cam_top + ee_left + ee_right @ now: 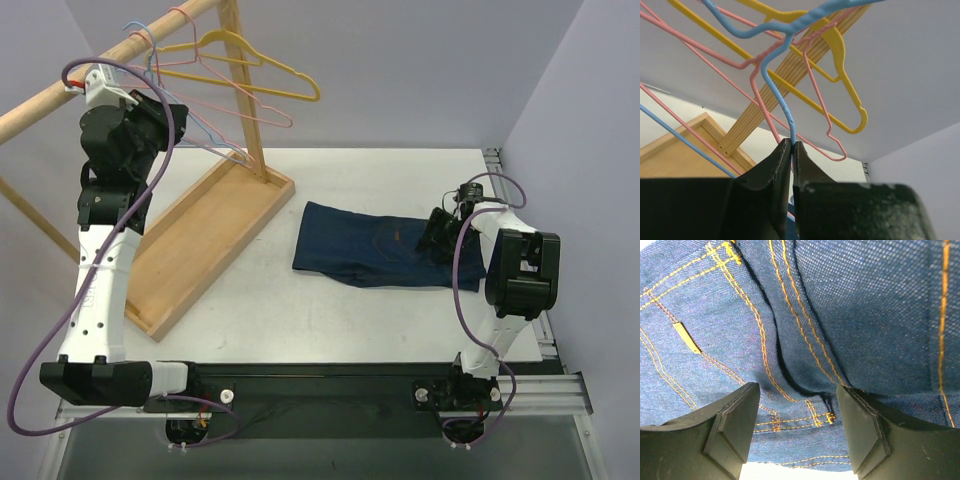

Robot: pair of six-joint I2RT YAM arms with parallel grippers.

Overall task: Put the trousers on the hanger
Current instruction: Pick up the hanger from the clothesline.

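The trousers (375,248) lie folded flat in the middle of the table, dark blue denim with orange stitching. My right gripper (438,236) is at their right end. In the right wrist view it (797,415) stands open, one finger on each side of a belt loop and waistband seam of the trousers (840,305). My left arm reaches up to the rack, and the left gripper (168,112) sits among the hanging wires. Close up, the left gripper (791,144) is shut on the thin light-blue wire of the hanger (777,95), just below its hook bend. The hanger (148,55) hangs from the rail.
A yellow hanger (845,55) and pink hangers (816,82) hang tangled close around the blue one on the wooden rail (60,100). The rack's upright post (245,110) stands in a shallow wooden base tray (200,250) at the left. A metal rail runs along the table's right edge (545,340).
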